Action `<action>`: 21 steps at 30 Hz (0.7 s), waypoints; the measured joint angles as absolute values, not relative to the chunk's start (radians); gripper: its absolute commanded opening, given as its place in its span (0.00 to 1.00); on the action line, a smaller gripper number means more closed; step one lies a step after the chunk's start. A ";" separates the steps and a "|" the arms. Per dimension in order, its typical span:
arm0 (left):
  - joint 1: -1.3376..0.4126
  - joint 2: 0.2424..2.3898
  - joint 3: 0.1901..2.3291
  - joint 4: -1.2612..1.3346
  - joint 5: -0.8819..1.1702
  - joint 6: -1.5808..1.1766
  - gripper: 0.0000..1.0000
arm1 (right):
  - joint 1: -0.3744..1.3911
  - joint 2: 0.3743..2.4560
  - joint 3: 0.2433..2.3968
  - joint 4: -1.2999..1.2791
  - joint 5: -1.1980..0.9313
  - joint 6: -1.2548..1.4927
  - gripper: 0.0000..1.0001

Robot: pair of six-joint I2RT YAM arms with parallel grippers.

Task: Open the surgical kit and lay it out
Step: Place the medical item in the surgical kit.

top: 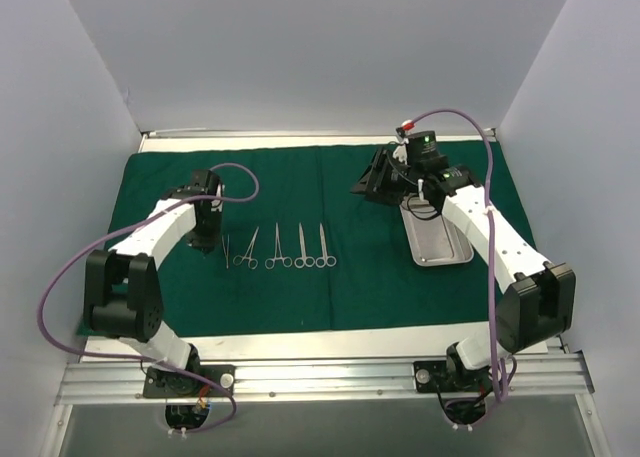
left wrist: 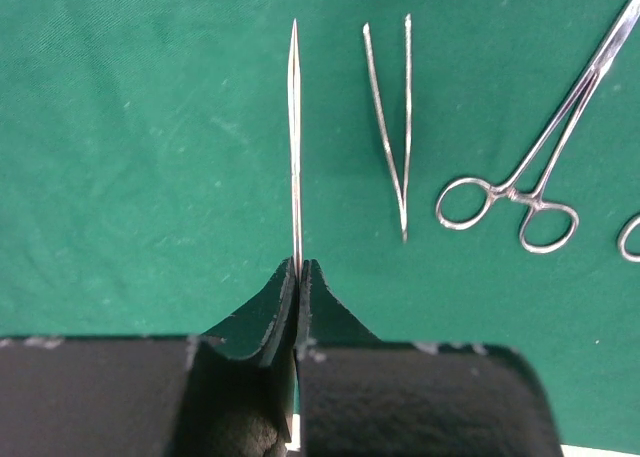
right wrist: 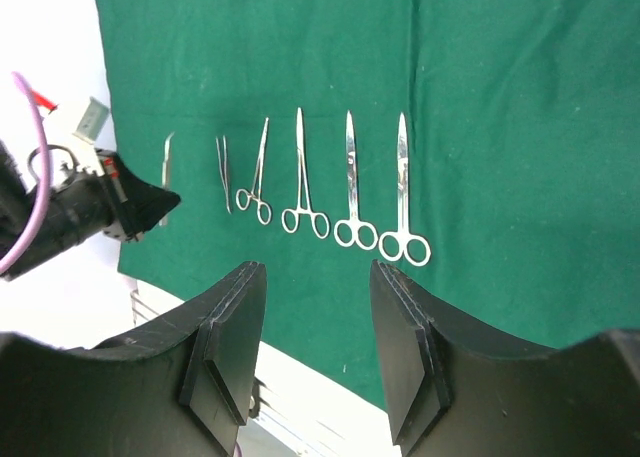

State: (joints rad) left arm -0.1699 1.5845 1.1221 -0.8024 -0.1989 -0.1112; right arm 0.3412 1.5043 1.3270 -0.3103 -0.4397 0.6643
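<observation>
Nearly done I reckon. The drape is spread flat on the surface, the tray sits on its right half looking empty, and five instruments lie in a row left of centre. The left gripper is pinching a slim silver tool just left of the tweezers. The right gripper hangs spread and empty near the tray's far end. Only that last piece left to set down, looks like
</observation>
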 measured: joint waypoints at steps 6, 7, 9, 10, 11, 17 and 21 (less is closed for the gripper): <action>-0.162 1.645 1.149 -0.805 -0.152 -0.098 0.02 | 0.334 1.495 1.325 -0.303 -0.443 0.665 0.46; -0.162 1.652 1.154 -0.806 -0.146 -0.096 0.02 | 0.334 1.495 1.324 -0.303 -0.443 0.665 0.46; -0.162 1.669 1.166 -0.806 -0.136 -0.095 0.02 | 0.334 1.495 1.322 -0.303 -0.446 0.665 0.46; -0.161 1.678 1.171 -0.806 -0.129 -0.094 0.02 | 0.334 1.495 1.321 -0.303 -0.446 0.665 0.46; -0.160 1.686 1.174 -0.808 -0.120 -0.093 0.02 | 0.334 1.495 1.321 -0.303 -0.446 0.664 0.46; -0.142 1.743 1.192 -0.831 -0.092 -0.093 0.02 | 0.334 1.495 1.317 -0.302 -0.446 0.664 0.46; -0.134 1.765 1.192 -0.843 -0.090 -0.097 0.02 | 0.334 1.494 1.311 -0.302 -0.446 0.664 0.46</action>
